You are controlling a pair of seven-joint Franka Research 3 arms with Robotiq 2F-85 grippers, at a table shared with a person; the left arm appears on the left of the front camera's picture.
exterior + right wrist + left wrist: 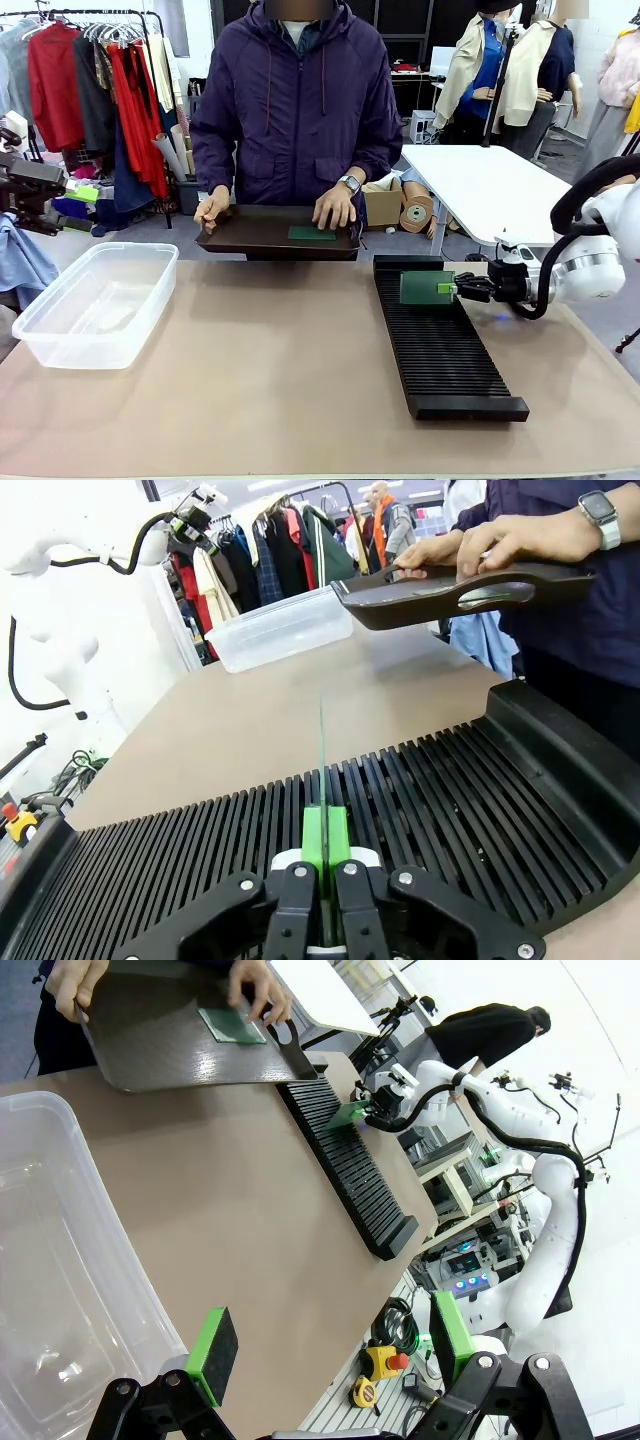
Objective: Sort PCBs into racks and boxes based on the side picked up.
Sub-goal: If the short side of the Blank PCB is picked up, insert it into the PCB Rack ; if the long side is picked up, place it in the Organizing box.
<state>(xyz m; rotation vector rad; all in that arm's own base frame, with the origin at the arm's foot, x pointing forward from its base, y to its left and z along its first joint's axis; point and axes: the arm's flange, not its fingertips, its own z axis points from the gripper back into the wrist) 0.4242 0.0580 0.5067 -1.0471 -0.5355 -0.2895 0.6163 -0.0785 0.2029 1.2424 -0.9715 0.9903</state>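
Note:
My right gripper is shut on one green PCB, holding it upright just above the far end of the black slotted rack. In the right wrist view the PCB stands edge-on between the shut fingers of the right gripper, lined up with the slots of the rack. The clear box sits at the table's left with nothing in it. My left gripper hangs open over the box. Another PCB lies on a dark tray that the person holds.
The person stands at the far edge with both hands on the tray. My left arm is up at the far left. Bare tabletop lies between box and rack. A white table stands behind on the right.

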